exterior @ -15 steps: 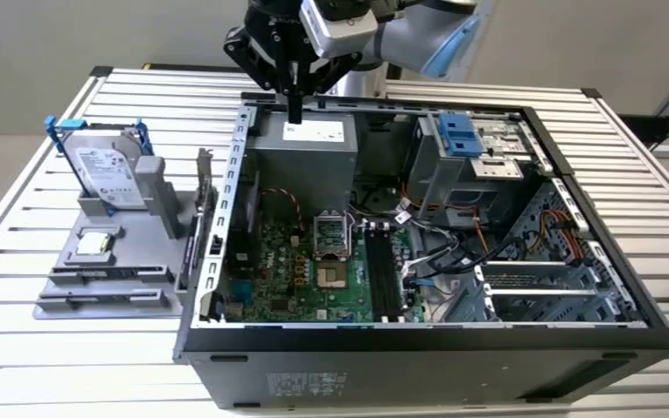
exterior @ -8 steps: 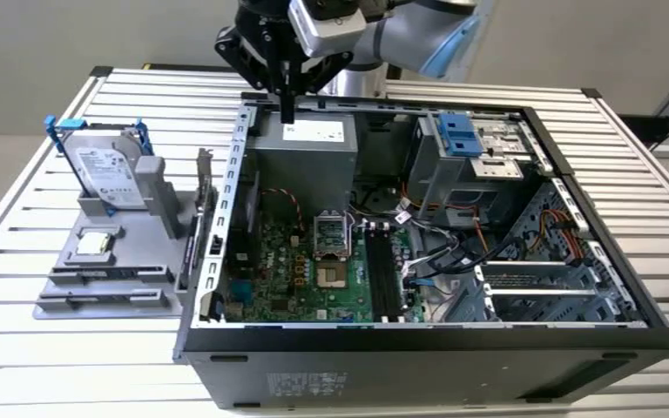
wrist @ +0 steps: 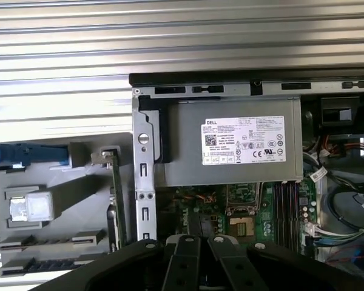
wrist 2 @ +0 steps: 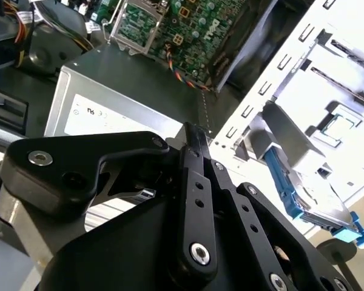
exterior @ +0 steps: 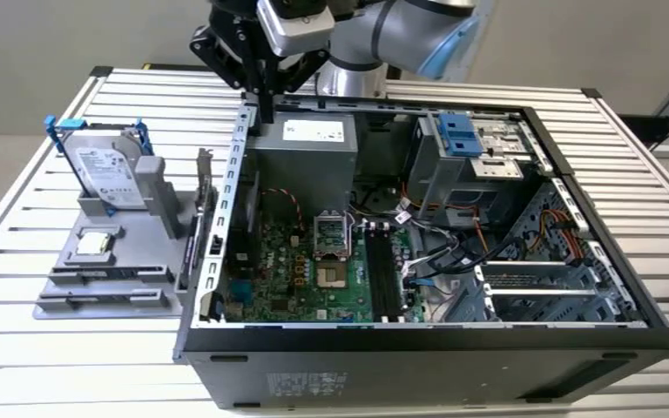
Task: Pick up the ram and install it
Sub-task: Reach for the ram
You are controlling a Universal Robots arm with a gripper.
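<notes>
Exterior view puts the gripper (exterior: 267, 122), fingers pressed together and empty, above the computer case (exterior: 428, 348) rim. The ram (wrist: 116, 200) stands on edge in the gray holder (wrist: 79, 200) outside (not yet picked up), and the motherboard slots (exterior: 385, 277) look bare.

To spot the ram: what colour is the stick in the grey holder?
The ram is dark green, clearest in the first wrist view.
</notes>
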